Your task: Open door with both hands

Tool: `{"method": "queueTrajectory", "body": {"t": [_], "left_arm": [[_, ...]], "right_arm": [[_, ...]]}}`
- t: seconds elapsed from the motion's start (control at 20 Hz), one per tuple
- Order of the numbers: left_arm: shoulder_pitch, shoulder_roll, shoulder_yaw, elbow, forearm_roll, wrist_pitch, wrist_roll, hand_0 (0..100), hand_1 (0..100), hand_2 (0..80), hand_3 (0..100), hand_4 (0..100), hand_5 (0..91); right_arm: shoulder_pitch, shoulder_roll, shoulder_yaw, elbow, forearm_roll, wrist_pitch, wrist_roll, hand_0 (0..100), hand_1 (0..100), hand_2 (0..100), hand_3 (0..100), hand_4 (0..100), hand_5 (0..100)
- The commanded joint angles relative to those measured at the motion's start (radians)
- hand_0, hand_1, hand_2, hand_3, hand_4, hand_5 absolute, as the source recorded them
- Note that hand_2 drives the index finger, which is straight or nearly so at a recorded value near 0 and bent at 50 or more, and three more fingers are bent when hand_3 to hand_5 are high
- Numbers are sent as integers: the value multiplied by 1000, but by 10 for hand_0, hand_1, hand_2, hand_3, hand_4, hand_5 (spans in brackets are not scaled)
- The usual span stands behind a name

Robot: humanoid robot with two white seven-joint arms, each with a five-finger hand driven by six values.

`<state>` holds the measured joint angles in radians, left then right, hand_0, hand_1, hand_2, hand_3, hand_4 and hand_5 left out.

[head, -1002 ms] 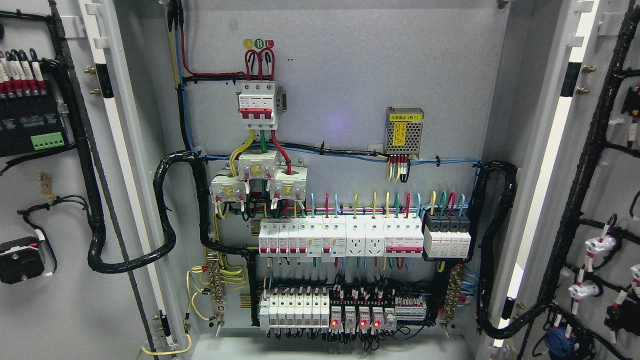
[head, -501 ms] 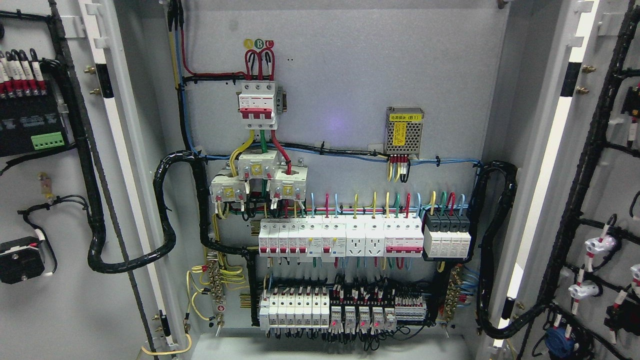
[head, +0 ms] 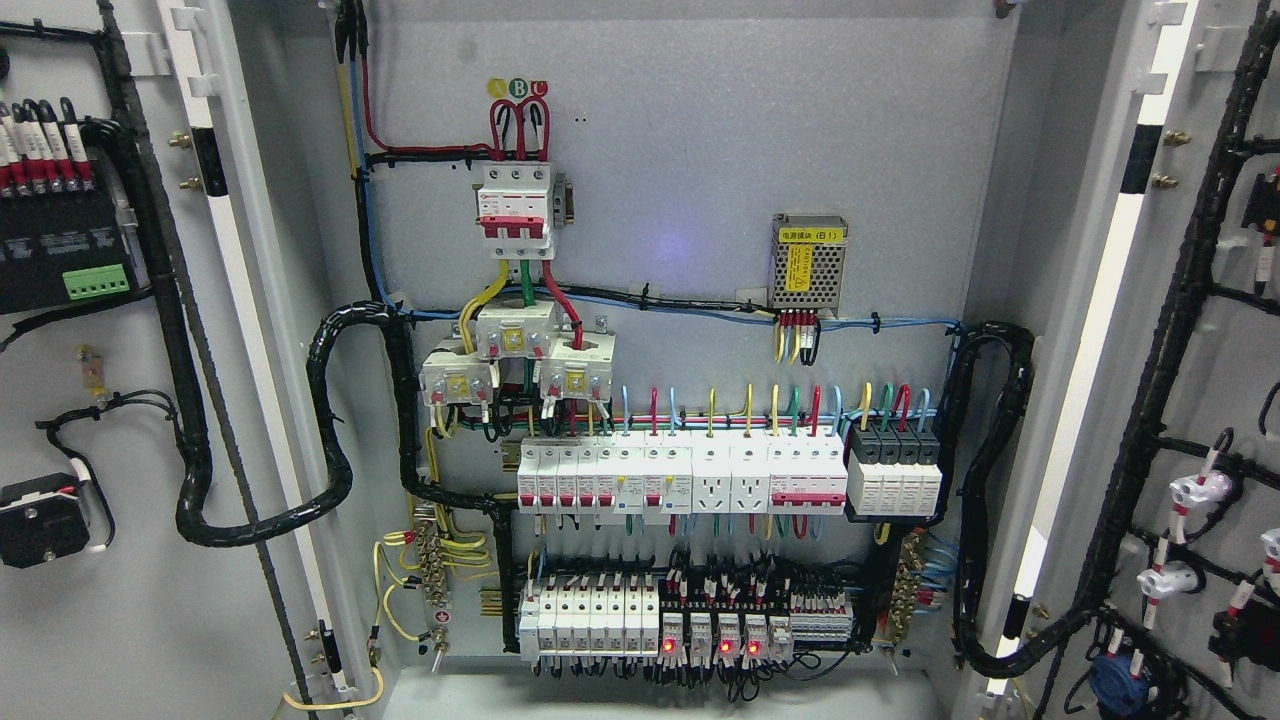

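Doors of electrical cabinet: left door (head: 120, 620) and right door (head: 1215, 380) both swung wide, breaker panel (head: 680, 200) exposed. Opening step looks finished. Neither hand in view; fingers' state cannot tell. Next: likely nothing further.

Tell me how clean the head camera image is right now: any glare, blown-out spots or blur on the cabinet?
Head view: sharp and evenly lit across the breaker rows; a faint violet glare spot sits on the back panel; the white strip on the right door edge is blown out; the picture's edges bow slightly; no hand shows.
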<state>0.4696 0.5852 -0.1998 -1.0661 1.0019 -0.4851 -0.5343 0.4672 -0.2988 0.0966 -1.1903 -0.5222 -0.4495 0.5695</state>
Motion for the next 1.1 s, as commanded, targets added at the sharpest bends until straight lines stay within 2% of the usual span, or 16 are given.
{"method": "queueTrajectory", "body": {"t": [0.0, 0.25, 0.5, 0.6, 0.75, 0.85, 1.05], "left_arm": [[-71, -149, -98, 415, -58, -1, -41, 0, 0, 0, 0, 0, 0], [-111, -222, -99, 601, -110, -1, -67, 0, 0, 0, 0, 0, 0], [-164, -298, -98, 787, -184, 2, -66, 0, 0, 0, 0, 0, 0], [-181, -324, -98, 845, -221, 2, -62, 0, 0, 0, 0, 0, 0], [-212, -361, -96, 928, -285, 10, -58, 0, 0, 0, 0, 0, 0], [-233, -389, -98, 986, -310, 11, -52, 0, 0, 0, 0, 0, 0], [-267, -441, -98, 1075, -358, 13, -20, 0, 0, 0, 0, 0, 0]], "right_arm": [[-15, 95, 22, 425, 76, -1, -2, 0, 0, 0, 0, 0, 0], [-54, 144, 25, 598, 109, 3, -20, 0, 0, 0, 0, 0, 0], [-96, 165, 31, 737, 206, 8, -134, 0, 0, 0, 0, 0, 0], [-134, 191, 29, 816, 263, 9, -149, 0, 0, 0, 0, 0, 0], [-185, 196, 32, 931, 307, 14, -161, 0, 0, 0, 0, 0, 0], [-214, 220, 32, 959, 312, 43, -197, 0, 0, 0, 0, 0, 0], [-255, 224, 34, 971, 321, 173, -266, 0, 0, 0, 0, 0, 0]]}}
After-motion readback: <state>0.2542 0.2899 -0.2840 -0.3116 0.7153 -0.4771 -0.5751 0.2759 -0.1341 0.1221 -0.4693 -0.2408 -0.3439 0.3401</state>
